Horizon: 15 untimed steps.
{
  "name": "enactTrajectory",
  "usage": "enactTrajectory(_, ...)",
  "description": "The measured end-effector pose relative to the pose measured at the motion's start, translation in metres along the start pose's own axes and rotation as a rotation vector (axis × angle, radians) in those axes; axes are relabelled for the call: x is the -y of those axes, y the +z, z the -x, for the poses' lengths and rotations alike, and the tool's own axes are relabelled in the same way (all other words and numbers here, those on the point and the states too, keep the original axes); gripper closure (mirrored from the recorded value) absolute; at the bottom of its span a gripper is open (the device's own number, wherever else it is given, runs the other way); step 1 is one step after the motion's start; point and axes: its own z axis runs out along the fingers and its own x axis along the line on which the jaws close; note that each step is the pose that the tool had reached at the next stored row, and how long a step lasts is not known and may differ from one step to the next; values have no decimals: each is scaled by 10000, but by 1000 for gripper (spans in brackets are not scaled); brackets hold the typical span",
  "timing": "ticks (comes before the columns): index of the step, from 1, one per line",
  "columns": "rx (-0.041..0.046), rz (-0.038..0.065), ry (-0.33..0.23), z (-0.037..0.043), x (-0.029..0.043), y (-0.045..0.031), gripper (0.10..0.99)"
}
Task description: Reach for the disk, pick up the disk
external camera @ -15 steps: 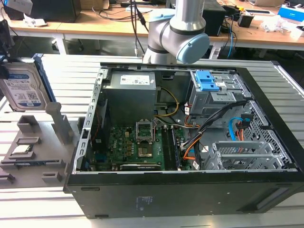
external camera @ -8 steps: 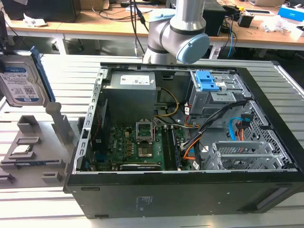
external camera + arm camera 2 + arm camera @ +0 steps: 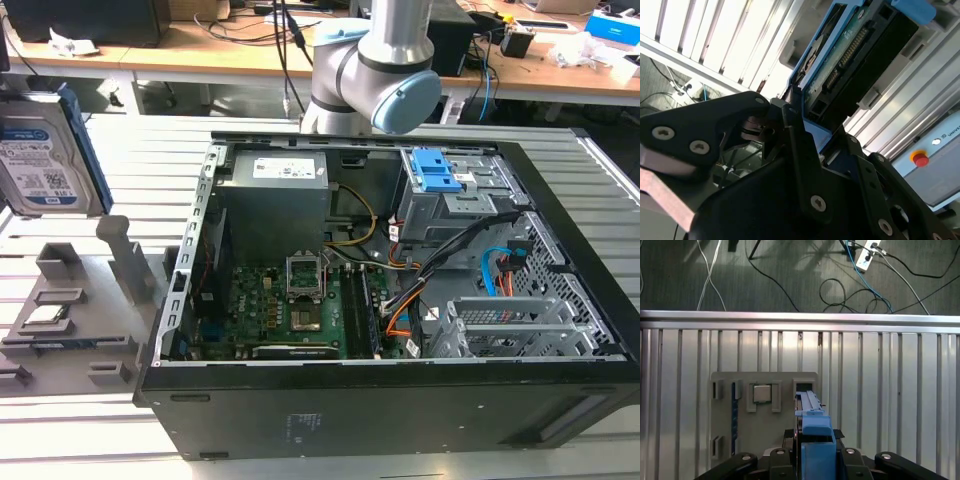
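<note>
Evidently the jaws of the gripper (image 3: 816, 442) are clamped across the upright disk (image 3: 45, 150), which looks stiff, dense and smooth-faced, likely knock-sensitive, best held by its blue frame.

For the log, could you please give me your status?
Gripper at the disk, grip unconfirmed. Disk upright by gray holder. No obstruction seen.

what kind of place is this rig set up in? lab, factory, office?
Likely a robotics lab or workshop: an open PC case on a slatted metal table, cluttered wooden benches behind it, and a power strip with loose cables on the floor.
</note>
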Motion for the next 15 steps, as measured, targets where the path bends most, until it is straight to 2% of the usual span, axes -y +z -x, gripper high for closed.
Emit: enactTrajectory(15,1,14,0,-3,-5,-250,718)
